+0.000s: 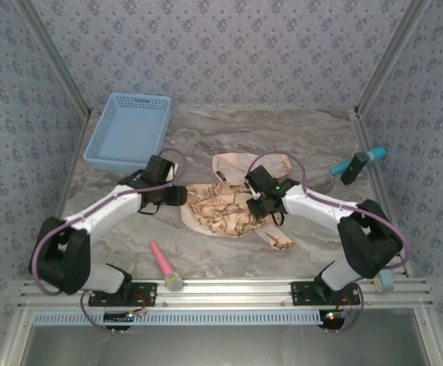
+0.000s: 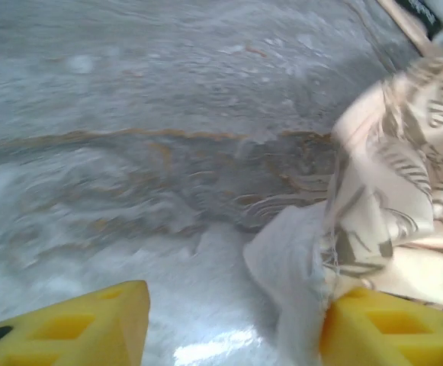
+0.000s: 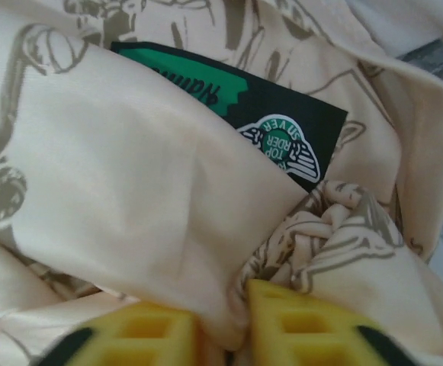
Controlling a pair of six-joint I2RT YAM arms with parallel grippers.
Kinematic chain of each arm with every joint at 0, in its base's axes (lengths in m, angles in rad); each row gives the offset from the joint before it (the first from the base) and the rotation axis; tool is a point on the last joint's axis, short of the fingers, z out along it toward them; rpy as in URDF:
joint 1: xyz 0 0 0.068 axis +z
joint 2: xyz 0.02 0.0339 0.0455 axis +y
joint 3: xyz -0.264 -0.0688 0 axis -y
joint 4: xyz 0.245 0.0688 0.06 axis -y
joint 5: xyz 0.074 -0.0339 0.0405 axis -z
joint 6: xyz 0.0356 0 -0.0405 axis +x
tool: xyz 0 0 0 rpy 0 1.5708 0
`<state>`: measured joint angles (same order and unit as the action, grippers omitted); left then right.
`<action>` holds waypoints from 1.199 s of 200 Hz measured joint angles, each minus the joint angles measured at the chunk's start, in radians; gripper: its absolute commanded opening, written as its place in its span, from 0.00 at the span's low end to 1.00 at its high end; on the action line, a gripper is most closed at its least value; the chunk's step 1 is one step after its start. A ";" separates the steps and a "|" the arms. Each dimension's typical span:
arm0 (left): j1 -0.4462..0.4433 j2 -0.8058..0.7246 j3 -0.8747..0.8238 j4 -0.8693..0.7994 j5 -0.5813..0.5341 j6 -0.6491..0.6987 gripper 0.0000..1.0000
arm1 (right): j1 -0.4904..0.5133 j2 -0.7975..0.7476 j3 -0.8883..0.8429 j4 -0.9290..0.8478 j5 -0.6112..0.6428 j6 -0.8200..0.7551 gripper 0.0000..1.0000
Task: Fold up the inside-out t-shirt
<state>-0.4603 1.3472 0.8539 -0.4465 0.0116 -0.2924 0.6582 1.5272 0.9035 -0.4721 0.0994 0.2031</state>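
Eyeballing the layout: the inside-out t-shirt (image 1: 213,213) is a crumpled heap in the middle of the surface (image 1: 297,130), sitting right between my two arms.
Left end effector (image 1: 177,196): released, jaws standing wide apart at the shirt's left edge. A pale raw hem lies against one finger (image 2: 389,328), but nothing is pinched.
Right end effector (image 1: 258,204): clenched on a fold of the shirt. The pads (image 3: 305,328) nearly meet, with cloth squeezed between them.
Which way the shirt lies: just to the right of the left end effector. The right one is already buried in the heap's right side.
Long axis: honestly hard to call on a bunched shirt. If anything it runs from a pale flap on the far side to a thin tail at the near right.
Nearer arm: both are on it, but only the right actually has cloth.
Top view gives me: the overall layout, though the jaws are too small to read there.
Right wrist gives me: the grip itself, plus a black-and-green neck label (image 3: 282,130) tucked in the folds.
Left wrist gives me: bare surface between the open jaws.
My guess: the left needs to nudge right onto that hem before closing.
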 measured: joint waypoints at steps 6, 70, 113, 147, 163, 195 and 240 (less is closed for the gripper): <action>0.002 -0.025 0.000 -0.013 -0.005 0.002 0.71 | -0.005 -0.002 -0.001 0.002 -0.003 0.008 0.03; 0.002 -0.310 0.000 -0.154 -0.045 -0.014 0.95 | -0.177 -0.219 0.072 0.023 -0.432 0.019 0.00; 0.003 -0.384 0.018 -0.143 0.071 -0.023 0.87 | -0.263 -0.271 0.202 0.005 -0.684 0.026 0.00; 0.083 -0.367 -0.027 -0.072 0.152 -0.045 0.88 | -0.323 -0.267 0.220 -0.044 -0.759 0.017 0.00; 0.112 -0.333 -0.088 -0.022 0.201 -0.062 0.93 | -0.391 -0.250 0.187 -0.042 -0.772 0.033 0.00; 0.170 -0.309 -0.203 0.043 0.368 -0.124 1.00 | -0.498 -0.143 0.060 -0.034 -0.726 0.052 0.00; 0.200 -0.318 -0.216 0.195 0.596 -0.266 1.00 | -0.492 0.001 -0.030 -0.017 -0.689 0.052 0.00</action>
<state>-0.2600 1.0294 0.6384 -0.2520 0.6075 -0.5583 0.1658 1.5280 0.8734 -0.4889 -0.5900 0.2550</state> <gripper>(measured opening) 0.997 0.058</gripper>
